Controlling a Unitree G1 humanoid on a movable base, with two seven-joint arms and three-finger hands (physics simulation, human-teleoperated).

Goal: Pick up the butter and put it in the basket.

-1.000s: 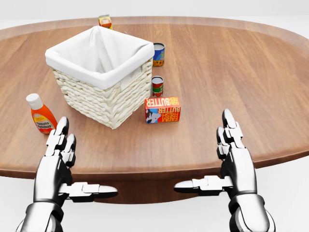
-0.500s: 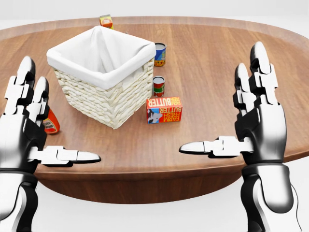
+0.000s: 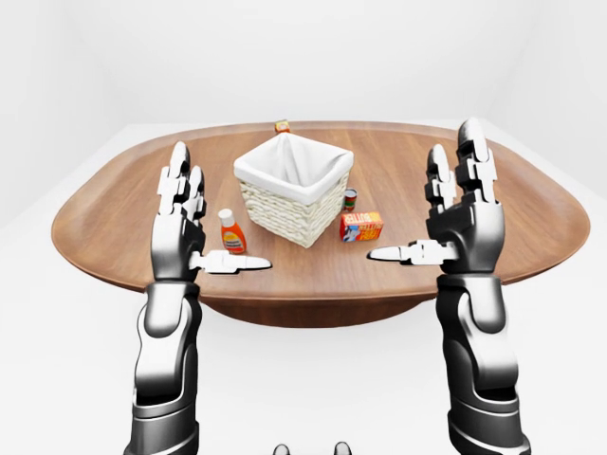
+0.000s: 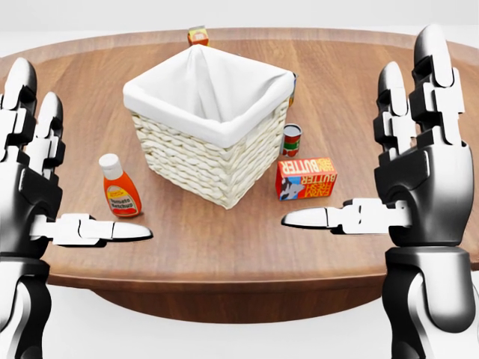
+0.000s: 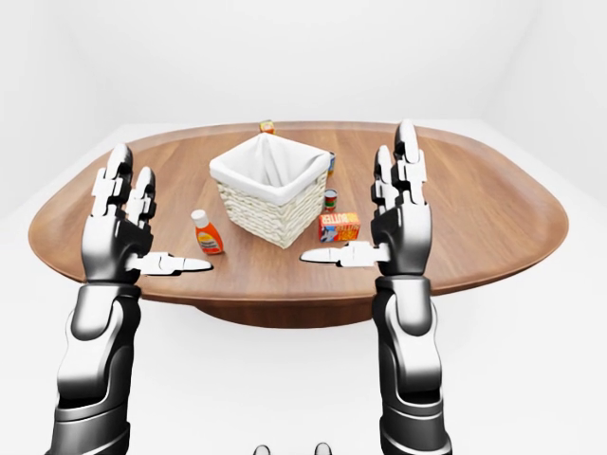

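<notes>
**A:** What do you have on the head view?

**B:** I see the butter (image 4: pixel 306 178), an orange and blue box, lying on the wooden table (image 4: pixel 224 247) just right of the basket (image 4: pixel 212 123). It sits near the basket's right corner but I can't tell whether they touch. Nothing is holding it.

**A:** And my hands?

**B:** I have both raised upright, palms facing each other. The left hand (image 4: pixel 34 187) is released, its 2 fingers pointing up and its thumb stretched toward the right. The right hand (image 4: pixel 415 172) is the same mirrored: spread wide, thumb reaching left. That thumb tip shows just below the butter in the view, but the eye views put the hand at the table's near edge, apart from the box.

**A:** What about the basket itself?

**B:** It is woven, pale, with a white cloth lining folded over the rim, set corner-on to me. I can see only lining inside.

**A:** Anything else on the table?

**B:** I count a ketchup bottle (image 4: pixel 120 185) with a white cap, upright, left of the basket and near my left thumb. A small can (image 4: pixel 291 140) stands just beyond the butter, beside the basket's right side. A second can (image 5: pixel 330 162) peeks out behind the basket's right corner. A small carton (image 4: pixel 197 35) sits at the table's far edge, beyond the basket.
</notes>
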